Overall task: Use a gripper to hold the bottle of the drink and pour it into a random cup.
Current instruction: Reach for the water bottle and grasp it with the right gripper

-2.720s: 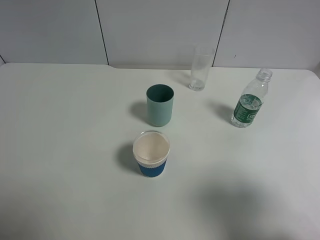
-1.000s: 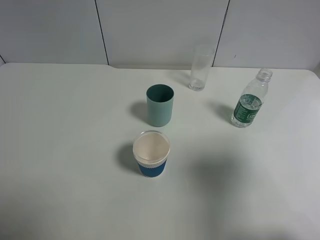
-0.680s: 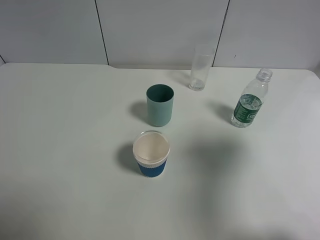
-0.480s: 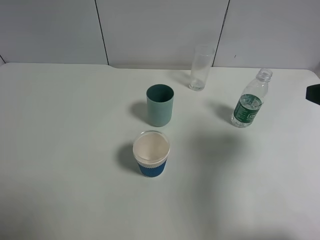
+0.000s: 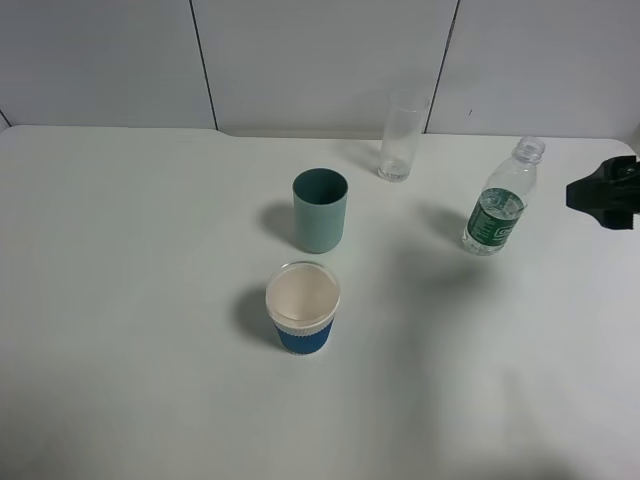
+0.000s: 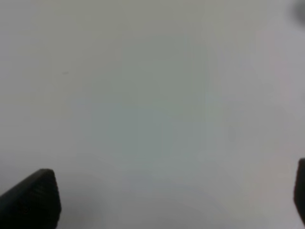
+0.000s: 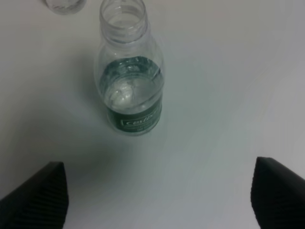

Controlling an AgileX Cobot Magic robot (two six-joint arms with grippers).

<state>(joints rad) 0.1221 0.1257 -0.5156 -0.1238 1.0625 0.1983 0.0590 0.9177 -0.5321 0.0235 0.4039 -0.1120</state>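
The bottle of the drink (image 5: 498,203), clear plastic with a dark green label and no cap, stands upright at the right of the table; it also shows in the right wrist view (image 7: 131,81), partly filled. The cup (image 5: 402,138), a tall clear glass, stands behind it by the wall; its base shows in the right wrist view (image 7: 64,5). My right gripper (image 5: 592,194) is at the right edge, apart from the bottle, open and empty (image 7: 157,200). My left gripper (image 6: 167,200) is open over bare table and is out of the exterior view.
A teal-green cup (image 5: 320,210) stands at the table's middle. A blue paper cup with a white rim (image 5: 303,308) stands in front of it. The white table (image 5: 130,300) ends at a grey panelled wall (image 5: 300,60) behind.
My right gripper has come into the exterior view from the right edge and moved left toward the bottle. The bottle and the cups have not moved.
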